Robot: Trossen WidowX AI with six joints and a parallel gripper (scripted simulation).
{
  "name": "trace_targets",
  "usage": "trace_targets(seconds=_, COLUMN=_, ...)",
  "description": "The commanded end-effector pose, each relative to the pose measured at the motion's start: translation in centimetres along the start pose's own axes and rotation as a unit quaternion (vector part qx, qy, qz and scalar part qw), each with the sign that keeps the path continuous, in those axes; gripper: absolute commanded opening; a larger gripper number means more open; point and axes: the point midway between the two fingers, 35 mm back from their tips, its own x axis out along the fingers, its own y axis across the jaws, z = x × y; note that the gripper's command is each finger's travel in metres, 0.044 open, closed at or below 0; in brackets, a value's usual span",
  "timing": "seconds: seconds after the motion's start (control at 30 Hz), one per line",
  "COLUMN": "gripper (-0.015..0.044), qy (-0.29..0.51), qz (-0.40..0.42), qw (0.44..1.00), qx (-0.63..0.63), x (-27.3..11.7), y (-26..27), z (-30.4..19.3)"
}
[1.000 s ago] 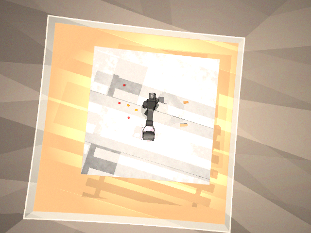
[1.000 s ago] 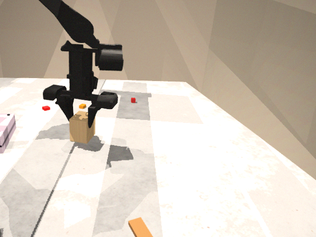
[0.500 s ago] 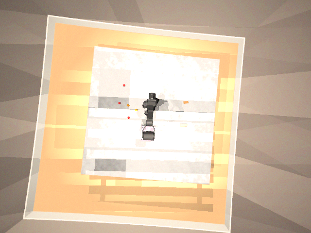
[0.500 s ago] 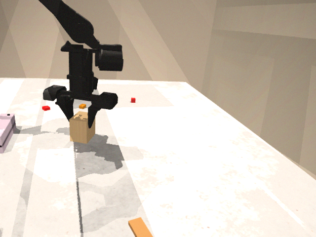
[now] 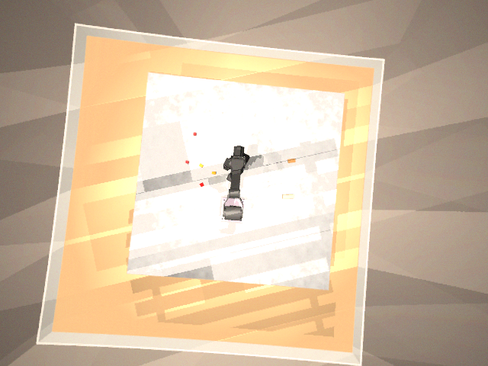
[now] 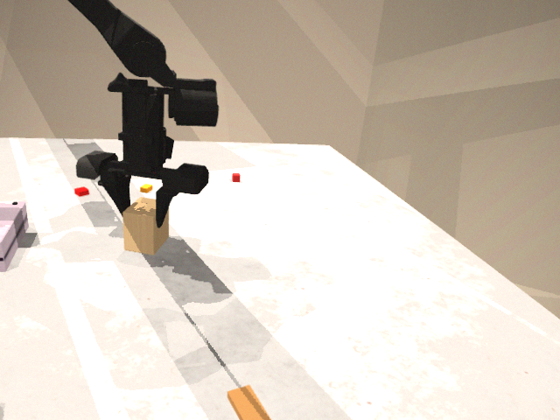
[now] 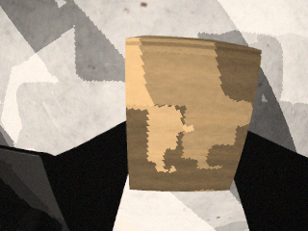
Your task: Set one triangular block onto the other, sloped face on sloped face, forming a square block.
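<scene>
Tan wood fills the wrist view, where the block sits clamped between the two dark fingers; I cannot make out a seam, so whether it is one triangular half or both mated is unclear. From the exterior view the gripper grips its upper part from above, probably to keep it square while it rests on or just over the table. Farther back lie small red and yellow cubes, well apart from it.
</scene>
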Motion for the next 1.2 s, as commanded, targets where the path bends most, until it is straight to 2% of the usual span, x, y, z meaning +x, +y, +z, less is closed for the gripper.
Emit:
trace_targets(seconds=0.0, gripper=0.0053, qy=0.0, qz=0.0, qw=1.0, qx=0.0, x=0.0, y=0.0, z=0.0)
trace_targets(seconds=0.5, gripper=0.044, qy=0.0, qz=0.0, qw=1.0, qx=0.0, x=0.0, y=0.0, z=0.0)
trace_targets(seconds=0.8, gripper=0.044, qy=0.0, qz=0.0, qw=1.0, qx=0.0, x=-0.2, y=-0.1, z=0.0)
trace_targets(seconds=0.87, gripper=0.044, qy=0.0, qz=0.0, qw=1.0, qx=0.0, x=-1.9, y=-0.3, z=0.2)
trace_targets(seconds=1.07, gripper=0.044, qy=0.0, qz=0.0, qw=1.0, qx=0.0, x=-10.1, y=-0.2, z=0.1)
trace_targets(seconds=1.17, gripper=0.044, qy=0.0, qz=0.0, qw=1.0, qx=0.0, x=-11.0, y=0.0, z=0.0)
